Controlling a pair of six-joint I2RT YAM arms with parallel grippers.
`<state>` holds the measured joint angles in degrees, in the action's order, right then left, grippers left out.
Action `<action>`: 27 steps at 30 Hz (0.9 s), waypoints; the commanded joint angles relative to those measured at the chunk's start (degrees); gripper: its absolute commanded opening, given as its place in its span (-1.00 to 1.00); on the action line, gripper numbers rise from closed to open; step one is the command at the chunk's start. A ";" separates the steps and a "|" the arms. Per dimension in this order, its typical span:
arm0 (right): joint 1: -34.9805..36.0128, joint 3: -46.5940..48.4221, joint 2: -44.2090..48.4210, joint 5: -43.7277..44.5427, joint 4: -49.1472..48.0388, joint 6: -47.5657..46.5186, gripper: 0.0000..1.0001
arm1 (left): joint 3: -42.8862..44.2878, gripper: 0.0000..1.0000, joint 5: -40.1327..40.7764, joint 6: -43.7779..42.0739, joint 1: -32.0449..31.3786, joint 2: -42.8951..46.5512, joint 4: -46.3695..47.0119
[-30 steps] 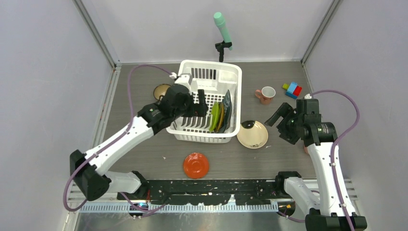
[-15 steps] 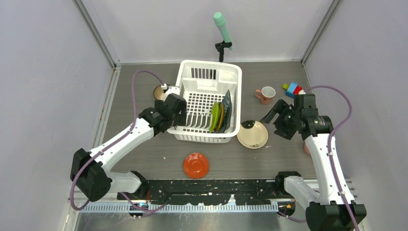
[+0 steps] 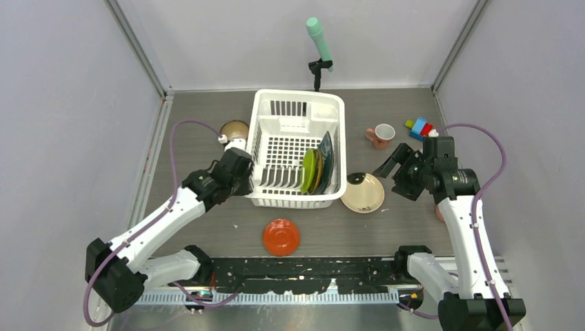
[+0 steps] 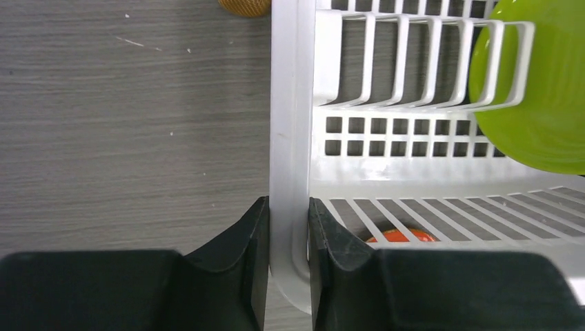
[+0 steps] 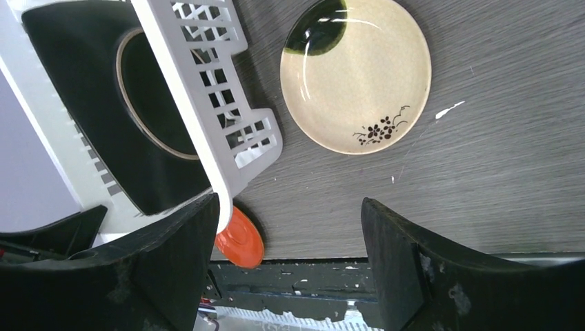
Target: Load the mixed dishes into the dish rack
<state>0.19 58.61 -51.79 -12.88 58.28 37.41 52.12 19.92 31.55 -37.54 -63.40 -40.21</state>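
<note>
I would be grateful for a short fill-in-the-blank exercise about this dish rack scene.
The left gripper clamps the dish rack's rim on its ____ side, seen from above.
The right gripper hangs open near the ____ plate lying on the table.
The red-orange dish lies on the table, not yet in the ____.
The ____ mug stands right of the rack.
Missing words: left; cream; rack; pink.
</note>
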 commanded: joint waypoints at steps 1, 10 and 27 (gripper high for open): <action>-0.19 1.18 -0.49 -1.48 -1.77 -0.55 0.62 | -0.50 -0.69 -6.14 1.02 -0.41 7.06 -4.10; -0.19 1.07 -2.85 -2.63 -4.02 -0.73 0.62 | 2.95 0.76 -9.37 -0.39 -0.20 8.34 -6.68; -0.19 5.99 -9.99 -5.95 -6.59 -3.00 0.61 | 15.40 0.60 -21.76 8.21 31.27 -5.22 9.67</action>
<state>0.19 62.28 -61.69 -16.78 54.70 35.79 67.72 3.09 34.15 -11.33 -62.46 -39.13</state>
